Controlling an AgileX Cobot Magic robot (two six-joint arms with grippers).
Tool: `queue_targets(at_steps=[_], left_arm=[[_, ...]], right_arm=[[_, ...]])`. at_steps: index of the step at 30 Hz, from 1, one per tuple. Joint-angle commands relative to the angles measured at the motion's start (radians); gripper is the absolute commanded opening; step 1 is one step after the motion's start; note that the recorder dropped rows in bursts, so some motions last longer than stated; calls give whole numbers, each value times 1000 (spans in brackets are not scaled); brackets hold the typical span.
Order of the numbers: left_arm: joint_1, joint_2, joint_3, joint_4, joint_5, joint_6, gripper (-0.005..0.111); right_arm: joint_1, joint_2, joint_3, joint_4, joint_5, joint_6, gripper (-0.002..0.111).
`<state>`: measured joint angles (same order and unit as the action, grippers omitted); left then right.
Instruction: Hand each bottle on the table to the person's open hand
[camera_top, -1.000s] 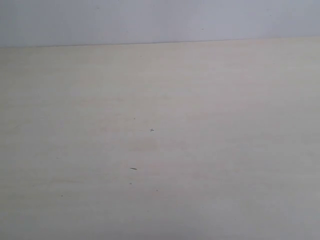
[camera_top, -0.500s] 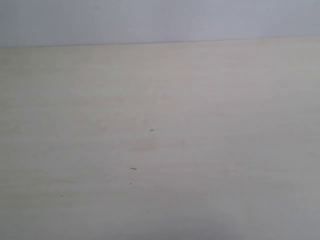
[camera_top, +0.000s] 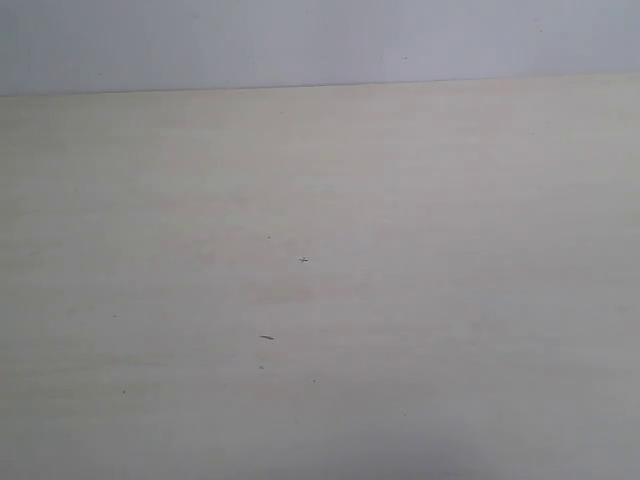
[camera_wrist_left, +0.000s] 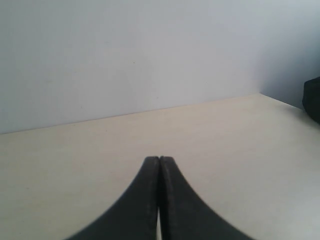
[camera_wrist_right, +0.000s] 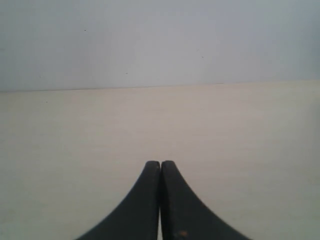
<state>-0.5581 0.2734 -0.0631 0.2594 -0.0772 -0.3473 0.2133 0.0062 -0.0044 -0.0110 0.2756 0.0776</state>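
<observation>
Wrist views: left gripper (camera_wrist_left: 159, 160) and right gripper (camera_wrist_right: 160, 164), jaws pressed together and empty, hover over the table (camera_top: 420, 300), nothing ahead to grasp, apparently idle.

table (camera_top: 480, 250): met the wall (camera_top: 320, 40) behind it | specks (camera_top: 267, 337): lay on the table, near its middle

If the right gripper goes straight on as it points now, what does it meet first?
The shut right gripper points out over the table; the way looks free as far as the pale wall, though depth is unclear.
</observation>
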Motion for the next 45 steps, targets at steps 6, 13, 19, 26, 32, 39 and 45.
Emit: queue_targets(at_steps=[6,13,19,26,32,39,45], left_arm=[[3,-6,5,0,-8,3,0],[3,-6,5,0,-8,3,0],[3,-6,5,0,-8,3,0],[3,-6,5,0,-8,3,0],[67,-13,5,0,-8,5,0],[270,-68,5,0,-8,-2,0],[386,-117,5,0,-8,-2,0]], right_arm=[[-7,-6,4,5,9,4,0],[-7,-6,4,5,9,4,0],[-7,-6,4,5,9,4,0],[-7,-6,4,5,9,4,0],[-7,-6,4,5,9,4,0],[-7,-6,4,5,9,4,0],[-7,-6,4,5,9,4,0]])
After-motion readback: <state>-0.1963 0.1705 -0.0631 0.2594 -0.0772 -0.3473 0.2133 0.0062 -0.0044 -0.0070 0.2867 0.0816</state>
